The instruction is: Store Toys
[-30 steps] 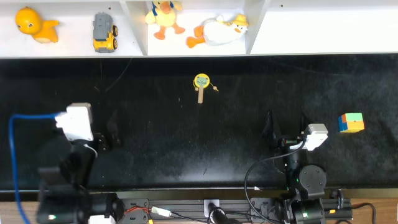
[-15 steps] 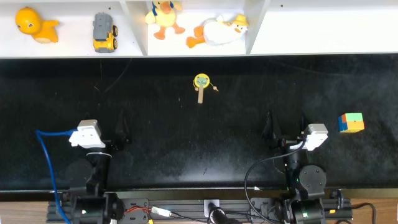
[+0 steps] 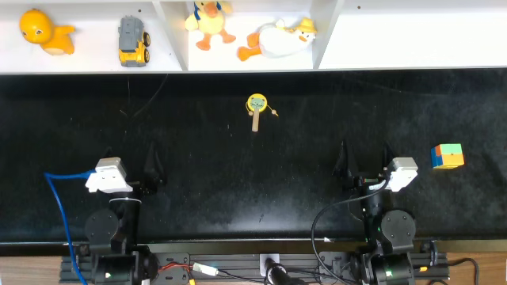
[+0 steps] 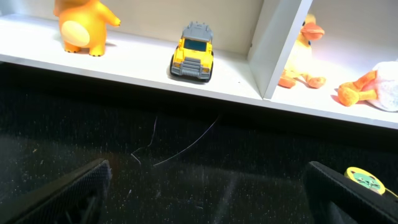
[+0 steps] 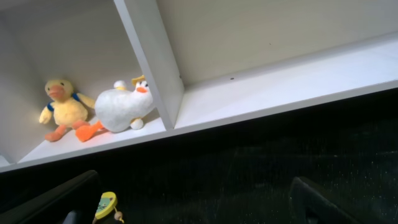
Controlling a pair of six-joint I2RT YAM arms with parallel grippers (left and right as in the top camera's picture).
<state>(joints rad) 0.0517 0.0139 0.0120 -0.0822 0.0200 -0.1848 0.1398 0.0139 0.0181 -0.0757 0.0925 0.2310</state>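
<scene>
Left claw (image 3: 142, 169) and right claw (image 3: 364, 165) gape apart near the black surface's (image 3: 238, 186) front edge; multicoloured cube (image 3: 447, 156) near its right edge.

Both arms folded low near their bases.
Left gripper (image 4: 208, 196) and right gripper (image 5: 186, 202) hover, fingers spread wide.

I count two toys out on the black mat (image 3: 198, 182). A rattle drum (image 3: 257, 109) with a round yellow head and a wooden handle lies flat toward 12 o'clock, its handle pointing to 6. A multicoloured cube (image 3: 447, 156) sits at 3 o'clock, well apart. In the white shelf (image 3: 396, 63), the 10 o'clock bay holds an upright orange duck (image 3: 45, 32) and a yellow-grey truck (image 3: 133, 41). The 12 o'clock bay holds a yellow plush duck (image 3: 211, 22) beside a white plush goose (image 3: 279, 39).
</scene>
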